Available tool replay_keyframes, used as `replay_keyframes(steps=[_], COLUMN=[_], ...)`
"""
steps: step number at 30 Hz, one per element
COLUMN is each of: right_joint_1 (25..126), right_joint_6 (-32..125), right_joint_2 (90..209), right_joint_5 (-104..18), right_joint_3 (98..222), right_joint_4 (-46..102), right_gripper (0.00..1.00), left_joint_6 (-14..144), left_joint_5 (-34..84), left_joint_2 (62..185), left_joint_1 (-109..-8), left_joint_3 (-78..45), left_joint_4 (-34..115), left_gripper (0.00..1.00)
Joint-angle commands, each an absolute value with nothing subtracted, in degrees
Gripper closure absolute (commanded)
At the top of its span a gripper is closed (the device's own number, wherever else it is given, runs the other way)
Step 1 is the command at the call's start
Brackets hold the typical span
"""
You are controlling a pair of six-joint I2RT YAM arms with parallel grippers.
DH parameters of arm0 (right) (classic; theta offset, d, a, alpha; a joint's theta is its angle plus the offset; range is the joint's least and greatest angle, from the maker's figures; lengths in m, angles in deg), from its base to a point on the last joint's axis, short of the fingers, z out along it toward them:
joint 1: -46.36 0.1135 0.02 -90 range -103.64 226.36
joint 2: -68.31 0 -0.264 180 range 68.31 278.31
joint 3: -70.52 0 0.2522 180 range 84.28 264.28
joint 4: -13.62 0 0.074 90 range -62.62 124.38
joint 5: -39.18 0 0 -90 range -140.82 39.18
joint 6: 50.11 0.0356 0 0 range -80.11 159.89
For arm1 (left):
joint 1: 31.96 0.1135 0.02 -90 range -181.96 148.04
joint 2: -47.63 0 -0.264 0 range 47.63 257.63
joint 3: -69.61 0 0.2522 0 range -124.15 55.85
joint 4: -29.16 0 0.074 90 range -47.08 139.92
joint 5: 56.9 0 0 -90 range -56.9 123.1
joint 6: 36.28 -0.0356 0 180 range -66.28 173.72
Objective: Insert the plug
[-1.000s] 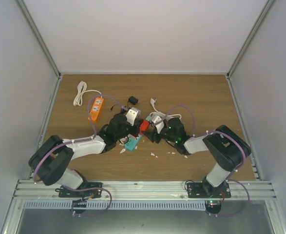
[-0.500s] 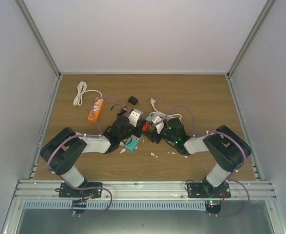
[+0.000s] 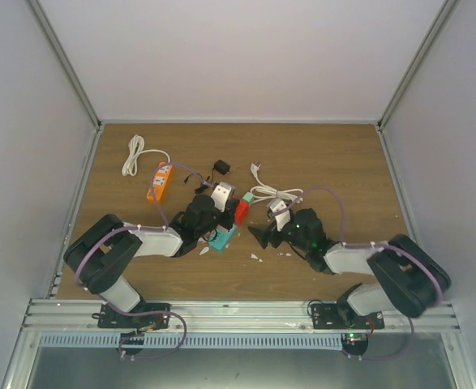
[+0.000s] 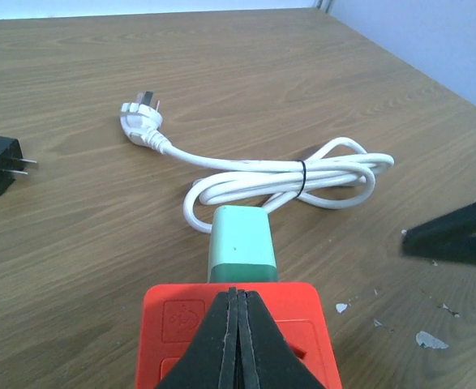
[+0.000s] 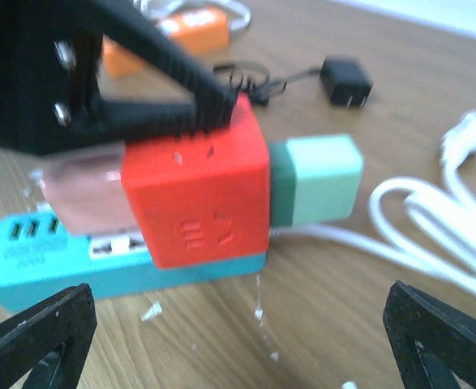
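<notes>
Now the green plug (image 4: 240, 243) lies just ahead of pressed-together left fingers (image 4: 221, 344); right fingers (image 5: 39, 336) spread wide

The right gripper (image 3: 263, 233) drew back from the red adapter (image 5: 197, 203) toward the near right corner of the bench (image 3: 343, 162); its jaws ended wide apart, clear of the green plug (image 5: 319, 180); that arm's elbow swung out rightward; the left gripper (image 3: 212, 212) stayed shut at the adapter.
</notes>
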State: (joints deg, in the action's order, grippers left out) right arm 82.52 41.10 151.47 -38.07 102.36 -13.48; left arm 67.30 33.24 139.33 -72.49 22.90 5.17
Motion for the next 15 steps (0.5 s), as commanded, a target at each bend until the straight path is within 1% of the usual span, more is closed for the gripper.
replay_keyframes(steps=[1, 4, 8, 12, 15], right_joint_1=[82.4, 82.0, 80.9, 80.6, 80.5], right_joint_6=[44.8, 46.9, 48.8, 49.2, 49.5], right_joint_2=[141.5, 135.2, 129.4, 127.8, 128.5], right_joint_5=[-42.7, -46.0, -47.4, -47.2, -47.1], right_joint_3=[98.8, 96.6, 95.4, 95.2, 95.1], right_joint_4=[-16.0, -14.9, -12.4, -11.0, -11.3], right_gripper=[0.00, 0.00, 0.00, 0.00, 0.00], left_joint_6=[66.8, 65.6, 63.5, 62.1, 61.9], left_joint_5=[35.8, 35.3, 35.1, 35.5, 35.3], left_joint_2=[137.7, 134.5, 129.8, 127.0, 127.9], left_joint_1=[-72.5, -72.7, -73.6, -74.7, -75.2], left_joint_3=[23.9, 22.0, 18.5, 16.3, 16.5], left_joint_4=[13.2, 15.6, 19.3, 21.2, 20.7], left_gripper=[1.00, 1.00, 1.00, 1.00, 1.00])
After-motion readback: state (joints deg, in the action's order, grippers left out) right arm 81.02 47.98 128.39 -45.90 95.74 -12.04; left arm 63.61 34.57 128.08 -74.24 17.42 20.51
